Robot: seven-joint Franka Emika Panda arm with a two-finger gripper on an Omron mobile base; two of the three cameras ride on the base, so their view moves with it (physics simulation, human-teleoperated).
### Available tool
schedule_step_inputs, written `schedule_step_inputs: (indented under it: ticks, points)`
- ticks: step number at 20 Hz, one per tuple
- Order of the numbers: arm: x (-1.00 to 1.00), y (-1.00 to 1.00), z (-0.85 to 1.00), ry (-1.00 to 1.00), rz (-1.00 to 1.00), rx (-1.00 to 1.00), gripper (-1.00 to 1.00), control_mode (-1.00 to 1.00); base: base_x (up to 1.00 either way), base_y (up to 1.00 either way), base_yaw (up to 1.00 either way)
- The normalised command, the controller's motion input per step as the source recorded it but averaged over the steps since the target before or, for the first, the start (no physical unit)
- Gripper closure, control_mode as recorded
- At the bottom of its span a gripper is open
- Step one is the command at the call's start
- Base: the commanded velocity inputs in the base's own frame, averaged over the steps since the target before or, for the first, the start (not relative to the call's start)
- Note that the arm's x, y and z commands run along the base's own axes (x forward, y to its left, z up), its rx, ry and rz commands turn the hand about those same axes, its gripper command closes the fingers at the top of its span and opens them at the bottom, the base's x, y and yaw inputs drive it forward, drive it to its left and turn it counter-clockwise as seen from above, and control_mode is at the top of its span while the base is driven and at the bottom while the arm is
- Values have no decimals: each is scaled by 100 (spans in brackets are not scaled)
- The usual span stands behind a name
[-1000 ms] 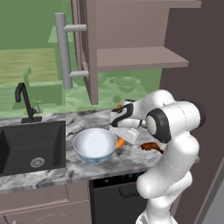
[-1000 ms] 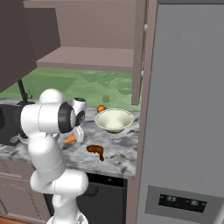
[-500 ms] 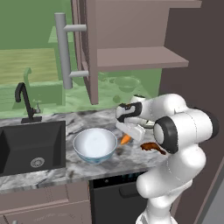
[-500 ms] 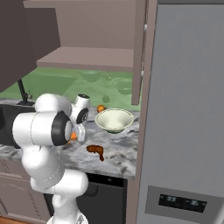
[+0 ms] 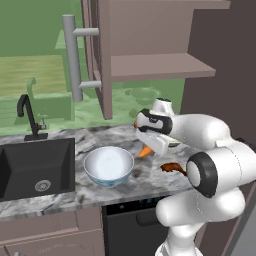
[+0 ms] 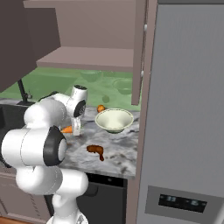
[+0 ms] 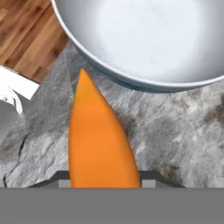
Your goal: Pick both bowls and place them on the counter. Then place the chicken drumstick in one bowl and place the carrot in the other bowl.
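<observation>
My gripper point(image 5: 148, 146) is shut on the orange carrot point(image 5: 145, 151), which hangs tilted just above the marbled counter point(image 5: 60, 196). The carrot point(image 7: 100, 144) points its tip at the outer wall of the deep white bowl with the blue pattern point(image 7: 153, 39). That bowl point(image 5: 108, 165) stands on the counter left of the hand, and nothing lies in it. The dark brown chicken drumstick point(image 6: 96, 151) lies on the counter near the front edge. Farther back stands the cream and green bowl point(image 6: 114, 119), also with nothing in it. From the right base camera the carrot point(image 6: 67, 129) pokes out beside my gripper point(image 6: 75, 128).
A black sink point(image 5: 30, 165) with a dark faucet point(image 5: 27, 117) is set into the counter at the left. An open cabinet door with a long grey handle point(image 5: 75, 57) hangs above. A small orange fruit point(image 6: 101, 108) sits behind the cream bowl. The fridge point(image 6: 183, 109) walls off the right.
My arm's elbow has swung out to the right and nearer the cameras. The hand with the carrot has shifted slightly right and up beside the deep bowl.
</observation>
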Motion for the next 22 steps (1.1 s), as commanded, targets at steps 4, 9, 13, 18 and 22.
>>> schedule_step_inputs:
  ticks: [4,9,13,18,22]
  points:
    - [-27,5,51,-1,-6,0,100,-100,0,0,0]
    - [-17,35,37,0,0,0,100,-100,0,0,0]
    - [-9,51,22,1,0,0,100,-100,0,0,0]
    - [-11,54,12,5,0,0,100,-100,0,0,0]
    - [-10,49,1,8,0,0,100,-100,0,0,0]
